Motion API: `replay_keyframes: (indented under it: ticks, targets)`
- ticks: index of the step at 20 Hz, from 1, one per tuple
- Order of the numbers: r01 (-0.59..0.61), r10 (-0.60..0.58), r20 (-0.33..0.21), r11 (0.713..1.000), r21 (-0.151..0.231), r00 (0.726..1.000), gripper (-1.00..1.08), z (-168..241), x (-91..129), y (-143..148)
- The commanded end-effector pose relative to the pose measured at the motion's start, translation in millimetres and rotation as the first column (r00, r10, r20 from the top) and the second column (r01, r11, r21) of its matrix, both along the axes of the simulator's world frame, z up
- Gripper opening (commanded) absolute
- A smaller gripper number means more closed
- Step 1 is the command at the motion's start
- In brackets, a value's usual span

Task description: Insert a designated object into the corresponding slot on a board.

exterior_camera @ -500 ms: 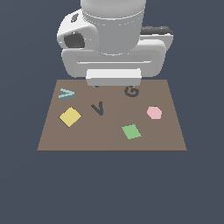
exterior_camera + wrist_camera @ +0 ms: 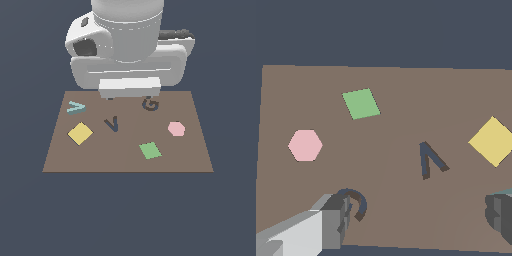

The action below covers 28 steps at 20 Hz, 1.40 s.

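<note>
Bare brown board is seen all around the dark V slot, so it can be reached from above. The yellow diamond lies at its left in the exterior view, well apart. The teal V sits near the far left corner, nothing touching it.

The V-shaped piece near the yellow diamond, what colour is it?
Light teal; the V-shaped piece shows best in the exterior view.
</note>
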State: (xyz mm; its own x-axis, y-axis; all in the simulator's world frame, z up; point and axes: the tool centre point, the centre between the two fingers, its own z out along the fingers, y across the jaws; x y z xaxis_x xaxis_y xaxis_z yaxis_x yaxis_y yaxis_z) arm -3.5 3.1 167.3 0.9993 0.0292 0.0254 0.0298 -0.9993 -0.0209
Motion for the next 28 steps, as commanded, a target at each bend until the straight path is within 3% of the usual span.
replay_keyframes:
  ticks: [1,9,15,21,28]
  targets:
    - [-0.025,0.025,0.0,1.0,-0.001,1.0,1.0,-2,-3,-2]
    - [-0.158,0.158,-0.001,0.987,-0.004,0.987,1.0,-12,-19,-11]
    - [-0.301,0.301,-0.002,0.954,-0.007,0.954,1.0,-24,-35,-23]
    - [-0.467,0.467,-0.004,0.884,-0.01,0.884,1.0,-38,-51,-41]
    - [-0.645,0.645,-0.006,0.764,-0.014,0.764,1.0,-54,-66,-67]
